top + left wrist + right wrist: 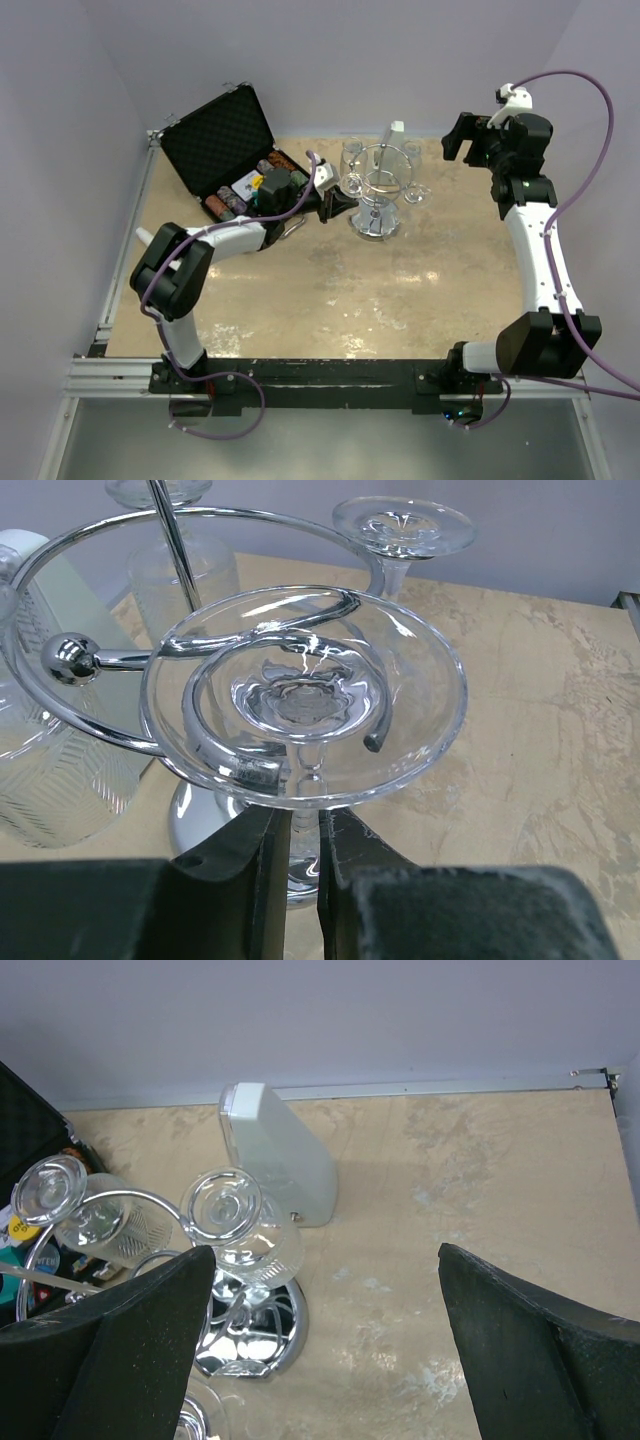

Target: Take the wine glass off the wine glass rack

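The left gripper (301, 822) is at the near edge, and its two black fingers (250, 865) squeeze the thin stem of the wine glass (300, 695). The glass hangs upside down. Its round foot sits on a shiny loop of the wine glass rack (110, 660). Another glass (403, 525) hangs farther away on the right. The tan table (540, 710) lies below.

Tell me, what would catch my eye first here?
Likely the shiny chrome wine glass rack at the back middle of the table, glasses hanging upside down from it. The left gripper pinches one wine glass by its stem, under its foot. An open black case lies to the rack's left, and the right gripper hangs open on the right.
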